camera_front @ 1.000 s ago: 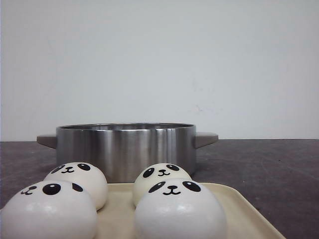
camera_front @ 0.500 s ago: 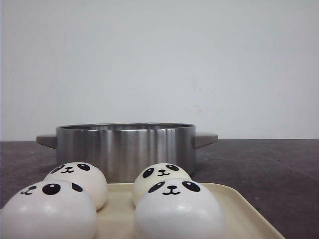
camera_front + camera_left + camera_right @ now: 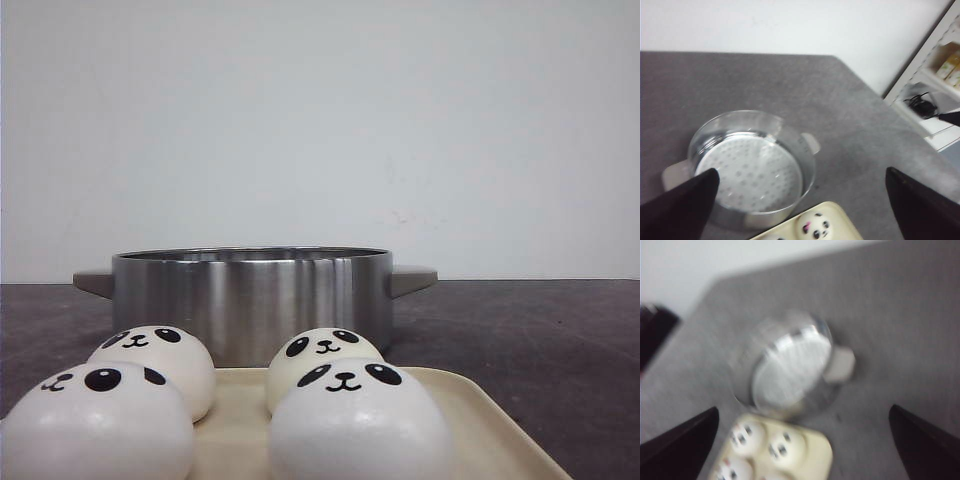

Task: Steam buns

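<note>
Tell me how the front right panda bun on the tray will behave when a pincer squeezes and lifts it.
The front right bun looks smooth and rounded, so pincer fingers may slip on its dome. It seems puffy, so it probably dents under pressure. It sits flat on the tray, so it likely will not roll, though it could nudge the bun behind.

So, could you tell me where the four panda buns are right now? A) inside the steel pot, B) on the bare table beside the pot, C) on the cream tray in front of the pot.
C: all four buns sit on the cream tray before the pot, whose perforated insert holds nothing.
</note>
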